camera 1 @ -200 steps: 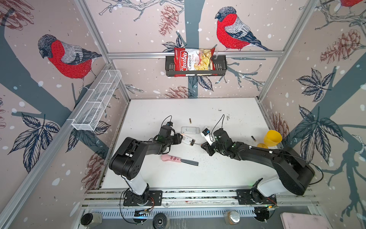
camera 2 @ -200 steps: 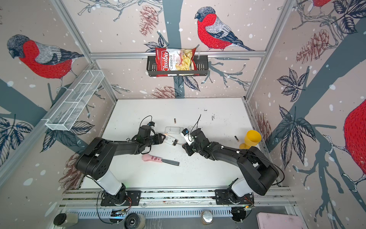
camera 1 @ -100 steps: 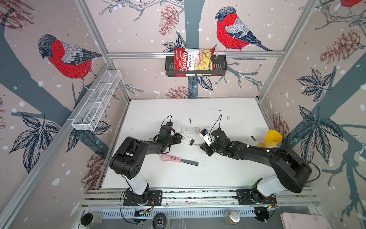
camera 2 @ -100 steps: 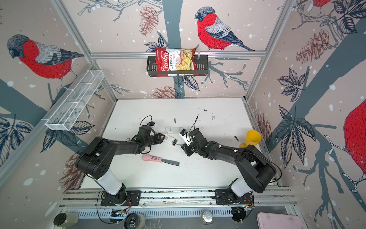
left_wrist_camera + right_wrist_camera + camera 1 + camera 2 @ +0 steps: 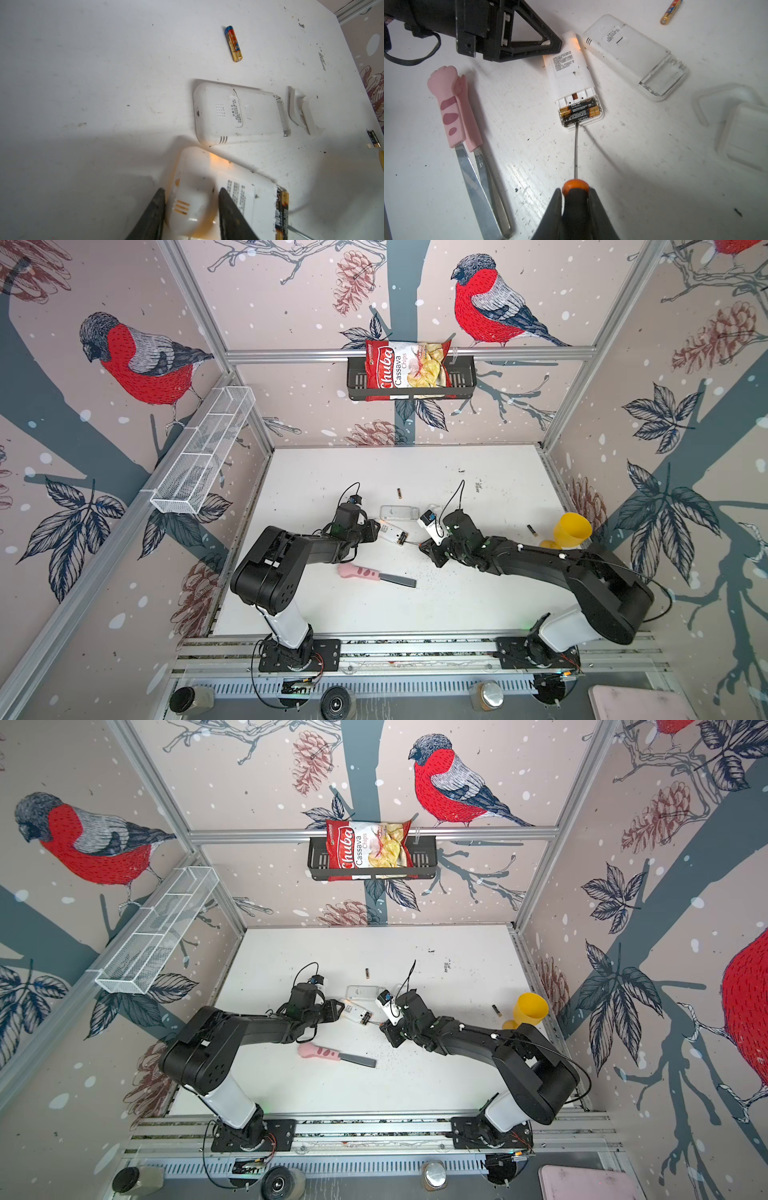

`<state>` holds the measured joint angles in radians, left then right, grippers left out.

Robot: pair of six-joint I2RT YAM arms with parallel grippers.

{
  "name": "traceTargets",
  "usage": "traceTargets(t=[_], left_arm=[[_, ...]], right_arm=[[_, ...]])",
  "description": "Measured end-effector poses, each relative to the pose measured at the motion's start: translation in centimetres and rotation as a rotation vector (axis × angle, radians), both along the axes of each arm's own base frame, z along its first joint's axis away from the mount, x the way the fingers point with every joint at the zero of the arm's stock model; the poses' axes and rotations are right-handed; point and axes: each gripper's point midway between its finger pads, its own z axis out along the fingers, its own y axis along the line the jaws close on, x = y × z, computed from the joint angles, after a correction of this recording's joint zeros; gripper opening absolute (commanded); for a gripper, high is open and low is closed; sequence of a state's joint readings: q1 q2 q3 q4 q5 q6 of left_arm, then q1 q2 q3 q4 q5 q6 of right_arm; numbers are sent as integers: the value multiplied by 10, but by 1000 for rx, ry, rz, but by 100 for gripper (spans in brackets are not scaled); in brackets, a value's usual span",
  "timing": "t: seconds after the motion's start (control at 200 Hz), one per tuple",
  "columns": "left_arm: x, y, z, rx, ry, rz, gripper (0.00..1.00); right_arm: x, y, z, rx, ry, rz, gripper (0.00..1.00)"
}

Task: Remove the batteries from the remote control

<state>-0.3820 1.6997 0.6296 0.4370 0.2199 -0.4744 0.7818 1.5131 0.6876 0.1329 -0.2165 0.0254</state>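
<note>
Narrowing over the last second, the left gripper (image 5: 191,190) now brackets the rounded end of the open remote control (image 5: 569,68); whether its jaws pinch yet I cannot tell. Two AAA batteries (image 5: 580,112) lie side by side in the bay at the remote's opposite end. The right gripper (image 5: 575,190) is clamped on a screwdriver (image 5: 576,149), its tip touching that bay's outer lip. These cells look light, rigid, slick and spring-seated. They are probably best levered up at one end, then pinched across the middle, since they will roll.
</note>
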Motion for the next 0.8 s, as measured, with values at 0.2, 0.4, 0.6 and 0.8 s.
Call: traceTargets(t=[0.2, 0.4, 0.6, 0.8], left_arm=[[1, 0, -1, 0, -3, 3, 39], [1, -1, -1, -5, -5, -1, 39], [1, -2, 0, -9, -4, -6, 39], [0, -3, 0, -13, -3, -11, 39]], right_arm=[[2, -2, 2, 13, -6, -6, 0], [0, -1, 6, 21, -14, 2, 0], [-4, -1, 4, 8, -4, 5, 0], [-4, -3, 5, 2, -4, 2, 0]])
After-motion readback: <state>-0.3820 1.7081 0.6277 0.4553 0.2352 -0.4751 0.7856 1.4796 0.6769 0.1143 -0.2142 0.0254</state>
